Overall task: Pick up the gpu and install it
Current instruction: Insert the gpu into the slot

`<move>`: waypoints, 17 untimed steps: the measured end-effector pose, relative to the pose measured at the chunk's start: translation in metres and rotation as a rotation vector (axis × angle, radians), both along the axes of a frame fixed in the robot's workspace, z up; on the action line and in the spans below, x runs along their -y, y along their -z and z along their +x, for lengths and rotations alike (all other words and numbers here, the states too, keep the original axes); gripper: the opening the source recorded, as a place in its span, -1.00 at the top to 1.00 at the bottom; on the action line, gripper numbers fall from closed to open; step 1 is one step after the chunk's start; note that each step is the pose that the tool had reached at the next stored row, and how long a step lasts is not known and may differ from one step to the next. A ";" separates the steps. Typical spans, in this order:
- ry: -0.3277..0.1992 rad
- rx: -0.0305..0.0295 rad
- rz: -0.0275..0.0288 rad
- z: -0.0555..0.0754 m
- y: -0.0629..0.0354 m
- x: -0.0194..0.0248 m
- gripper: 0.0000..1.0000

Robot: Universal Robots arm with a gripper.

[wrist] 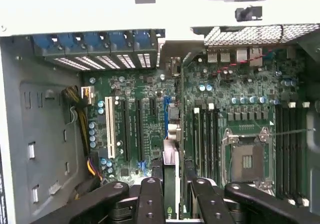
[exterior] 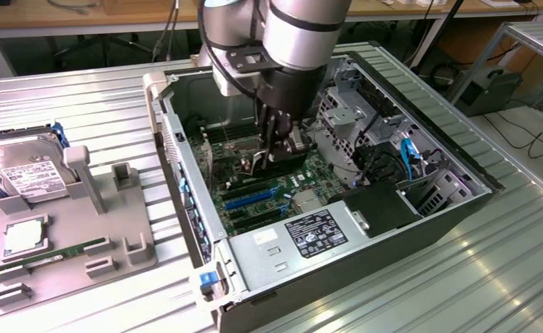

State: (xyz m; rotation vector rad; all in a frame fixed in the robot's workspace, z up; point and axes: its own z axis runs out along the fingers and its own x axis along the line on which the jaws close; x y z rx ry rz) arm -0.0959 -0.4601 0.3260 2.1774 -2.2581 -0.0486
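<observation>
The gpu (wrist: pixel 170 174) is clamped edge-on in the closed hand (wrist: pixel 173 204), expansion slots (exterior: pixel 248 201) lying at 6 o'clock in the exterior view

ribbed metal table (exterior: pixel 494 277), matt black gripper (exterior: pixel 273 149), gpu (wrist: pixel 170 169) with shiny metal bracket

Green motherboard (wrist: pixel 240 84), blue clips (wrist: pixel 95 42), black hand (wrist: pixel 176 204), gpu (wrist: pixel 170 169) seemingly black.

Pretty tight in there. The gripper (exterior: pixel 276 152), pinching the gpu (wrist: pixel 170 179), hangs inside the open case (exterior: pixel 174 152): drive cage (exterior: pixel 346 114) crowds it on the exterior view's right, power supply (exterior: pixel 313 232) walls off the near end. The expansion slots (wrist: pixel 125 129) beside the card lie low and open from above; a cable bundle (wrist: pixel 79 114) borders them.
</observation>
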 end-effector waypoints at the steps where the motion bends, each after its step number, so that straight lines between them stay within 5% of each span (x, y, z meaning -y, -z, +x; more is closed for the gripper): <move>1: -0.019 0.0001 0.0015 -0.004 0.0125 0.0043 0.47; 7: -0.030 -0.0010 0.0023 -0.009 0.0620 -0.0008 0.47; 11: -0.030 -0.0180 0.0023 -0.009 0.0652 -0.0008 0.47; 17: -0.030 -0.0259 0.0025 -0.009 0.0657 -0.0008 0.47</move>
